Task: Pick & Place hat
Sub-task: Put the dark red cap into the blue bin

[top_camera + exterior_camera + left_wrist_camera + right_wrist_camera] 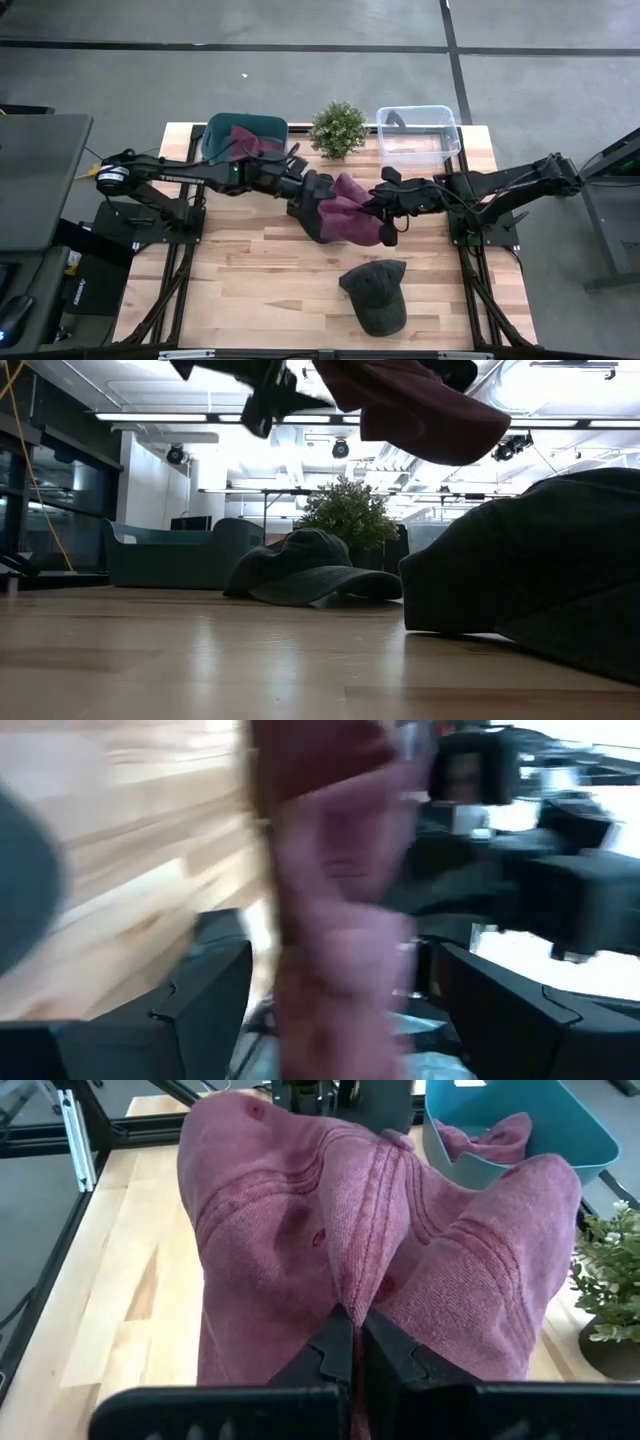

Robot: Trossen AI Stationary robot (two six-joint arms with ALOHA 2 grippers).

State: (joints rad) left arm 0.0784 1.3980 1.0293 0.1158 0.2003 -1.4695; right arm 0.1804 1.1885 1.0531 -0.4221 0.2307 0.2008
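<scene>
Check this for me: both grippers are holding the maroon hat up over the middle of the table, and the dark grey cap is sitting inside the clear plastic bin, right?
Not quite. The dark grey cap lies on the bare table near its front edge, not in the clear plastic bin, as the high view shows. The rest stands: the left gripper and right gripper both hold the maroon hat above the middle of the table.

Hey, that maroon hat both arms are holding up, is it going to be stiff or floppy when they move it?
Probably floppy: the maroon hat creases and folds where the right gripper pinches it, and it sags between the right gripper and the left gripper. Likely light, since it hangs above the table from two small pinches. It seems unlikely to slip; the cloth looks rough.
</scene>
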